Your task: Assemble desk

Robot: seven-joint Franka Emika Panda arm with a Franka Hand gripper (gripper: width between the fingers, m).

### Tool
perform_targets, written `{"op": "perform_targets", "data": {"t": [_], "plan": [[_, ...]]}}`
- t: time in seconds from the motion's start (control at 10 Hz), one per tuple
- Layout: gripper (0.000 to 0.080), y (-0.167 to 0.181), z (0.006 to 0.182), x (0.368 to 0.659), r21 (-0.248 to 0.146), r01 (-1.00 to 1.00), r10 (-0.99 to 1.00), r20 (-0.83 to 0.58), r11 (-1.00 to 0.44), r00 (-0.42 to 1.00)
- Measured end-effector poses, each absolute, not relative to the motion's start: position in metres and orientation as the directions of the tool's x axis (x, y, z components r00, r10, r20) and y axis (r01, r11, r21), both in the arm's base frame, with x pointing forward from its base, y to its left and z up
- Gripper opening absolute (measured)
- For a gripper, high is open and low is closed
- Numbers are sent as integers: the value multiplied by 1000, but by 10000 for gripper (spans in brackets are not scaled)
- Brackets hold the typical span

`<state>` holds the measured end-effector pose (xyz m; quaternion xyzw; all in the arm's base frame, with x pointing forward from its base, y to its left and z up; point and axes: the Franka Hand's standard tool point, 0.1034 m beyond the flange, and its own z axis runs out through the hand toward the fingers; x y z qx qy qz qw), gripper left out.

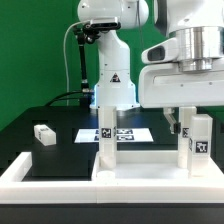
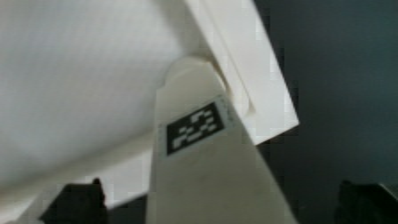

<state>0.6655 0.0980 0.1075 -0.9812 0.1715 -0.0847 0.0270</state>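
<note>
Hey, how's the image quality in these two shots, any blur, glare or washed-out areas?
Exterior view: evenly lit, no hard glare, but coarse; the white tabletop panel and border wall blend together, and the marker board tags are blotchy. Wrist view: soft focus throughout; the leg tag is smeared, the panel is featureless white, the tool fingertips are dark silhouettes.

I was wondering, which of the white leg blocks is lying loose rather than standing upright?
The small leg block at the exterior view's left, lying alone on the black table; the other three legs stand upright on the tabletop panel.
</note>
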Motion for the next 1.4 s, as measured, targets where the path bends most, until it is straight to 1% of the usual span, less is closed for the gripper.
{"op": "perform_targets", "data": {"t": [0.1,0.2,0.3,0.4,0.5,0.6,0.7,0.8,0.9,1.0,1.2,1.3,1.4], "plan": [[649,97,107,666,-49,-158,-164,171,-986,972],[649,97,107,666,-53,-182,-188,169,-982,967],[623,97,107,666,-55,-199,-206,168,-978,964],[488,97,107,666,-55,-200,-206,168,-978,964],[352,97,107,666,-69,-275,-283,163,-959,945],[352,96,107,666,-76,-323,-331,159,-943,930],[289,94,106,666,-93,-436,-445,149,-895,883],[289,93,106,665,-103,-508,-519,140,-855,843],[289,91,106,665,-120,-667,-678,119,-735,725],[289,88,105,665,-138,-806,-818,83,-576,570],[289,83,105,663,-155,-943,-955,5,-295,298],[295,84,104,662,-153,-983,-993,-41,-103,110],[295,85,105,662,-135,-991,-998,-62,-4,13]]}}
